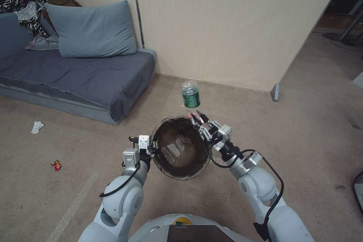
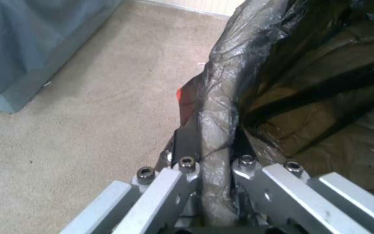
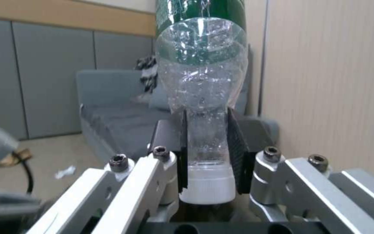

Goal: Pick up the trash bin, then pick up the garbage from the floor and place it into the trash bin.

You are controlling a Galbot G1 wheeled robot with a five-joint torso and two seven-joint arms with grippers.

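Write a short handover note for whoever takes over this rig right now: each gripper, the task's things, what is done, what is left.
Left gripper: shut on the trash bin rim, holding the bin off the carpet.
Right gripper: shut on the neck of the green-labelled plastic bottle, which is held in the air above the bin's far side.
Done: bin picked up, bottle picked up.
Left: bottle not yet in the bin; white tissue and red wrapper lie on the carpet to the left, near the sofa.

Beige carpet floor (image 1: 113,151): crumpled white tissue (image 1: 37,126) near sofa's (image 1: 75,79) front edge; red wrapper (image 1: 56,165) nearby.
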